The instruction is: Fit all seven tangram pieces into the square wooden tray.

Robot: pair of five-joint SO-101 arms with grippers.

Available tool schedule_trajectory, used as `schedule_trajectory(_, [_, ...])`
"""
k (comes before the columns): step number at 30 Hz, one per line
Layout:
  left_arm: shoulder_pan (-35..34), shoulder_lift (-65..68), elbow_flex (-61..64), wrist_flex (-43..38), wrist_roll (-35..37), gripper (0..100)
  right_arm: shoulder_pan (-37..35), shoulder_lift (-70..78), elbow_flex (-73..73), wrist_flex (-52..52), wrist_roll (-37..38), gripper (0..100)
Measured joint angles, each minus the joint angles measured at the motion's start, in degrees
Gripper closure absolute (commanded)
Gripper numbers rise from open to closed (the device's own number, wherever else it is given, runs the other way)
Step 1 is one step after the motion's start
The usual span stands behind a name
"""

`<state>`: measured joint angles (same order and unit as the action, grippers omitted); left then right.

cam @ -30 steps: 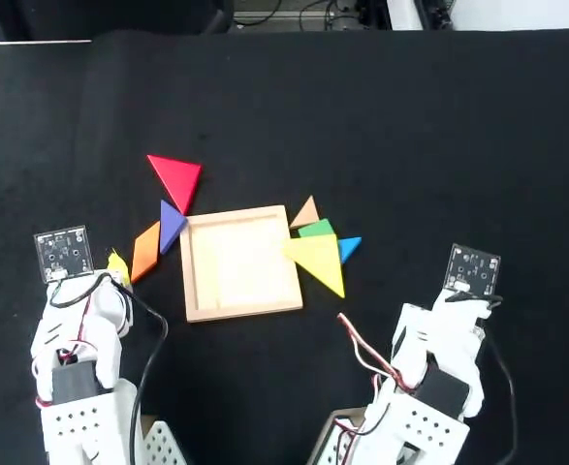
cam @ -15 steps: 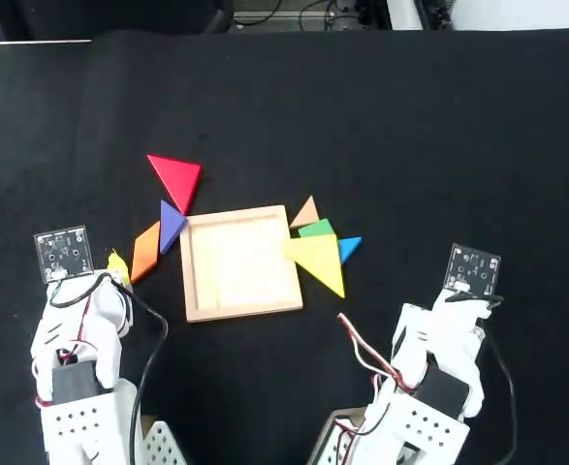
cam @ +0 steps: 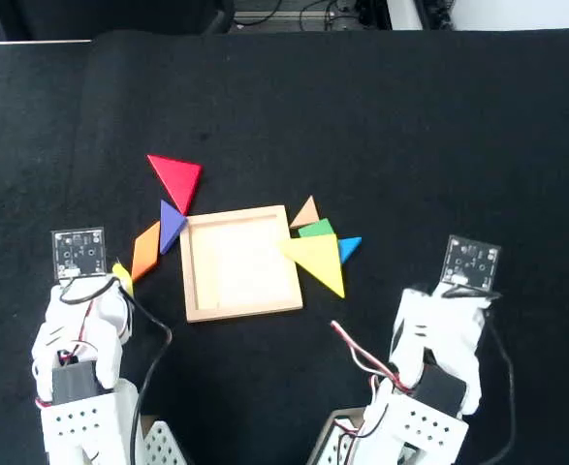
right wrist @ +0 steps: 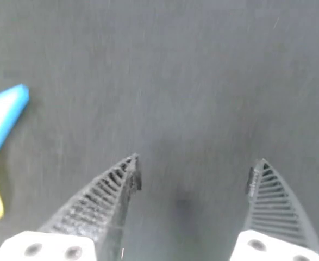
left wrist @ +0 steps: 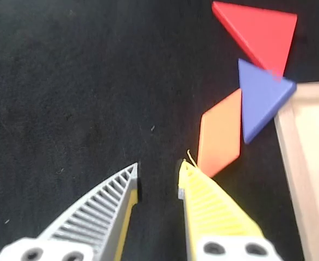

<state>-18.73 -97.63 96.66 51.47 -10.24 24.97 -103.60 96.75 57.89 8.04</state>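
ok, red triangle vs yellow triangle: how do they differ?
Place: the red triangle lies off the far left corner of the tray; the yellow triangle sits at its right side.
Contact: the yellow triangle's corner overlaps the rim; the red triangle seems just short of it.
Neighbours: red touches the purple triangle, yellow the green piece.
Shared: similar size, flat, outside the tray.

Lies flat on the black cloth, floor bare: square wooden tray. Clustered at its far left corner: red triangle, tip touching the blue-violet triangle, itself against the tray's corner; orange parallelogram slanting just beside. Grouped along the right side: tan small triangle, green piece, large yellow triangle touching the rim, light blue triangle outermost.
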Motion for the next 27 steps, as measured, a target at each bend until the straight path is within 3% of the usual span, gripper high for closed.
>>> schedule_trajectory(10, [0.00,0.00,-0.18,4.31,-0.35,87,-1.49,0.00,-2.73,-4.92,0.62,68.4])
schedule_trajectory(16, [0.00,0.00,-0.18,4.40,-3.87,87,-14.68,0.53,-19.34,12.31,19.25,68.4])
schedule_trajectory(23, [0.00,0.00,-0.18,4.40,-4.66,87,-14.86,21.01,-36.66,15.82,22.59,68.4])
schedule_trajectory(27, [0.00,0.00,-0.18,4.40,-4.66,87,-14.95,39.47,-50.11,18.20,19.69,68.4])
